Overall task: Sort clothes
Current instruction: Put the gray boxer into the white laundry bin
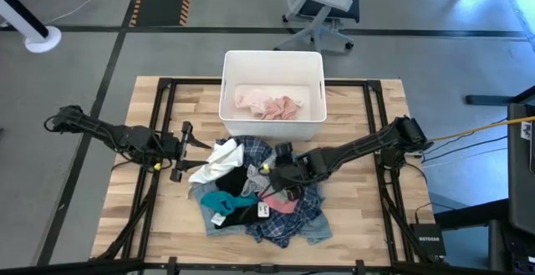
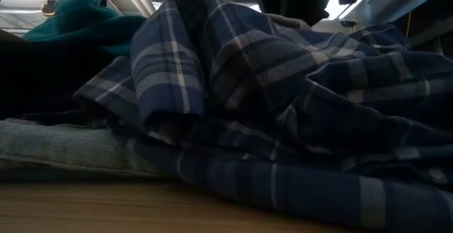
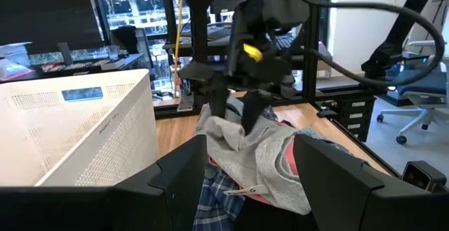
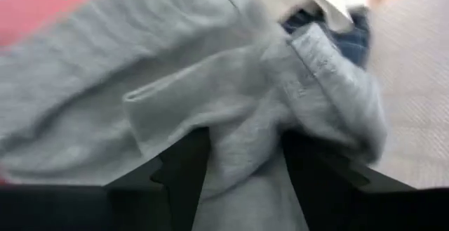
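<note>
My right gripper (image 4: 235, 162) pinches a fold of the grey garment (image 4: 231, 111) atop the clothes pile (image 1: 255, 191) at the table's (image 1: 351, 225) middle. My left gripper (image 1: 178, 151), fingers half open and empty, waits beside the pile. Beyond, the white bin (image 1: 272, 62) holds a pink piece (image 1: 267, 102); bare wood flanks both.

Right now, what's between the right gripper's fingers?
A fold of the grey garment sits between the right gripper's fingers, seen in the right wrist view; the left wrist view shows it too.
</note>
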Robot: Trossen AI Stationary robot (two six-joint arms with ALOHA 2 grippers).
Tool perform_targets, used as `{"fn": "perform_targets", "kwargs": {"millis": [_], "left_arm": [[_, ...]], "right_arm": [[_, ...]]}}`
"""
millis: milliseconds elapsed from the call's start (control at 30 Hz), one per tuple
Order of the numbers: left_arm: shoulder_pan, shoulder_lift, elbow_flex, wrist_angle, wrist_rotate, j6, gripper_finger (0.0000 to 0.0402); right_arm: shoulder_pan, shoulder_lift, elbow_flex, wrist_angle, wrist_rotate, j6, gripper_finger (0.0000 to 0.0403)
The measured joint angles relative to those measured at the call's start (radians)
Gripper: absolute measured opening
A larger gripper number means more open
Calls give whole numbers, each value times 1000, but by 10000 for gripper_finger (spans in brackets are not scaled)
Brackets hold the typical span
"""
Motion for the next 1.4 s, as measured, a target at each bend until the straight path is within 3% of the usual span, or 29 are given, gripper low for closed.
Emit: {"fn": "perform_targets", "kwargs": {"millis": [133,333,400,600,800,967,1167,1400], "left_arm": [[0,0,0,-1,0,17,210],[0,0,0,0,0,21,210],[0,0,0,-1,0,23,210],[0,0,0,-1,0,24,210],[0,0,0,-6,0,23,210],[0,0,0,-6,0,19,210],[0,0,0,-6,0,18,210],[0,0,0,-5,0,18,210]], "right_arm": [[5,0,-2,46,-8,-33,160],[3,-5,17,50,-1,-83,34],[3,-5,35,35,15,-103,13],[3,-5,149,-63,90,-130,39],[3,-6,270,-139,160,-183,10],[-11,-6,400,-228,262,-240,23],[-69,-7,588,-327,351,-311,11],[-212,-7,727,-316,372,-422,18]]}}
